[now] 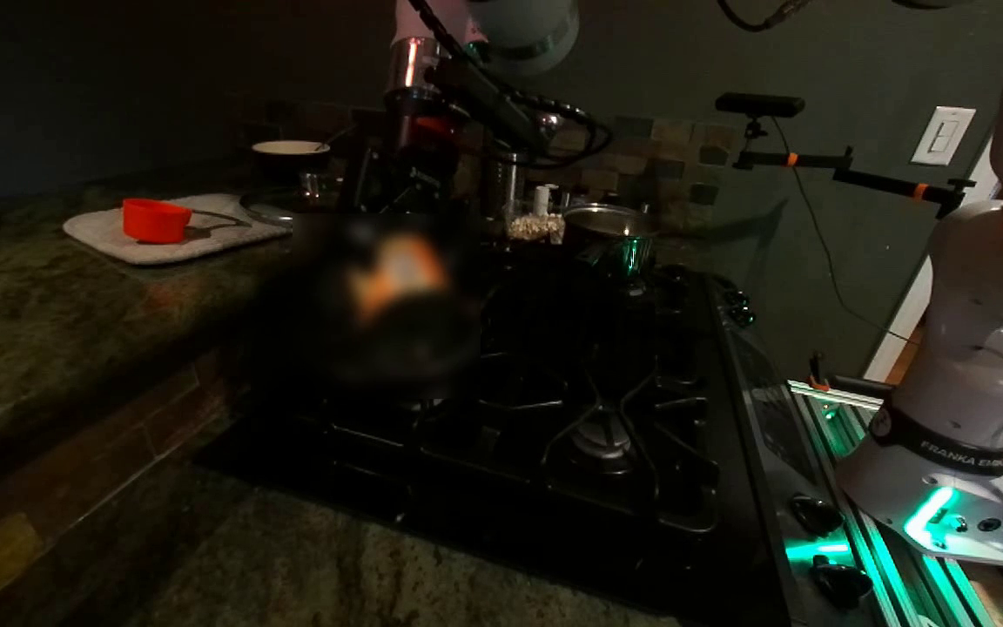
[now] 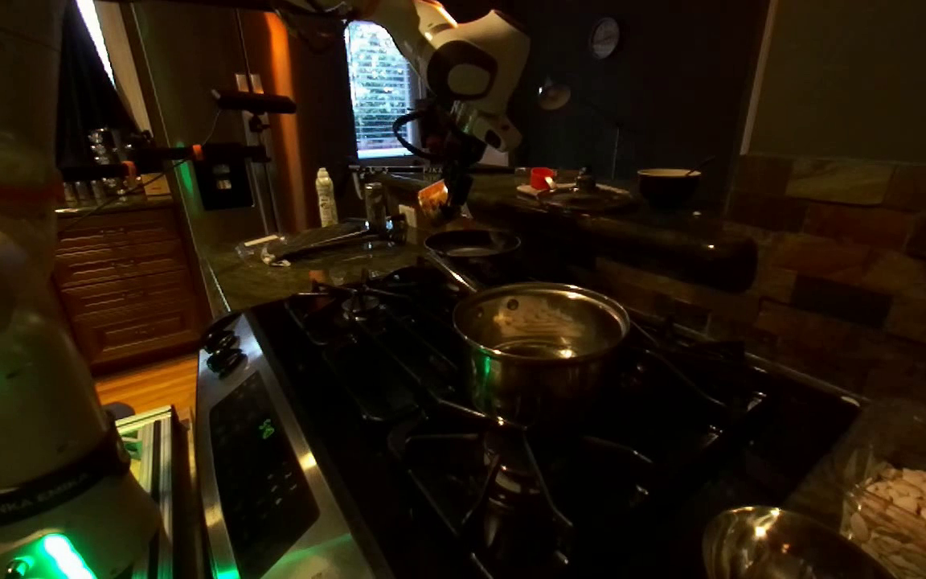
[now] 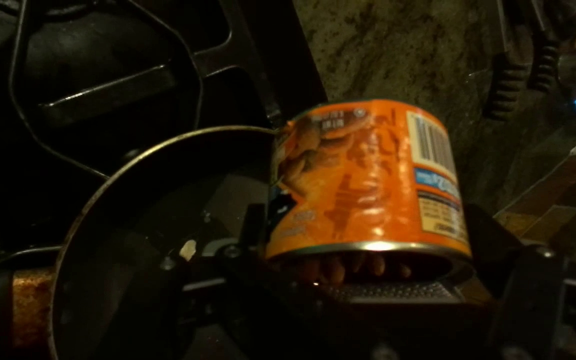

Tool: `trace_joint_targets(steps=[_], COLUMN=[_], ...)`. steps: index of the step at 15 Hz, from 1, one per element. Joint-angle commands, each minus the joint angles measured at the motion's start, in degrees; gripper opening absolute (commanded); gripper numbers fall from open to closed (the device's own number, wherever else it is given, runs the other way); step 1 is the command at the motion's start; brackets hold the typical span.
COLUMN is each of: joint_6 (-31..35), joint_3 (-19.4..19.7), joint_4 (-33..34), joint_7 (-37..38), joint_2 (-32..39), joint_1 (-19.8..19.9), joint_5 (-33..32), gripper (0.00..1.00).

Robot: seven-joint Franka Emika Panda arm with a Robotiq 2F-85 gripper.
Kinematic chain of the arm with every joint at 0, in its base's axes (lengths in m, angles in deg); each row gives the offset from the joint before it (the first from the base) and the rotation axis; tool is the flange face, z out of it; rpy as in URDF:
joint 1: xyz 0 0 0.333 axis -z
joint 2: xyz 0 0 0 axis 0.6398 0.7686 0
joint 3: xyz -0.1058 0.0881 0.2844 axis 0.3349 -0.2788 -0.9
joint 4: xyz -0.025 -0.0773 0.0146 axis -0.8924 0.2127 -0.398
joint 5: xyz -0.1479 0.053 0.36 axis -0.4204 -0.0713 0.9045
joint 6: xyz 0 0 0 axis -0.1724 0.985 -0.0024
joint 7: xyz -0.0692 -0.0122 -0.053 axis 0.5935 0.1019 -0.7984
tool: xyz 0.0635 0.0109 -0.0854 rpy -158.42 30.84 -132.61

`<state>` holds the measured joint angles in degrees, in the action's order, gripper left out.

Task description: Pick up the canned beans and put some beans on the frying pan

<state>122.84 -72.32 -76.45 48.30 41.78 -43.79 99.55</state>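
Arm outstretched, gripper hanging below, fingers clamped wide

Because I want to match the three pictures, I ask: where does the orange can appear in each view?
In an exterior view: the can, a blurred orange patch left of centre.
In an exterior view: the can, upper middle, above the pan in the picture.
Wrist view: the can, right of centre, covering part of the pan's rim.
Shared landmark: the black stove, in all three views.

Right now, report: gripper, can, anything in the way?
Gripper clamped on can, aloft near frying pan. Beans visible inside can. No obstruction seen between can and frying pan.
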Motion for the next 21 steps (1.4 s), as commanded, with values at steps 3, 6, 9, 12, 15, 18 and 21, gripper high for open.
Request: trace_joint_targets(steps=[3,6,9,12,15,18,21], joint_6=[-6.55,-8.41,-9.23,-10.26,-12.46,-19.32,-20.26], joint_3=[0.83,1.4,1.52,1.23,0.97,0.59,1.81], joint_4=[5.59,6.93,7.25,7.16,7.46,9.3,9.94], joint_7=[0.93,1.11,0.88,0.33,0.13,-0.06,0.88], joint_2=[4.17,5.46,5.88,5.69,5.93,7.37,7.78], joint_1=[2.44,2.99,2.8,2.48,2.52,3.88,3.45], joint_5=[6.38,7.98,8.03,7.86,8.73,13.16,14.23], gripper=[0.69,0.69,0.69,0.69,0.69,0.69,0.69])
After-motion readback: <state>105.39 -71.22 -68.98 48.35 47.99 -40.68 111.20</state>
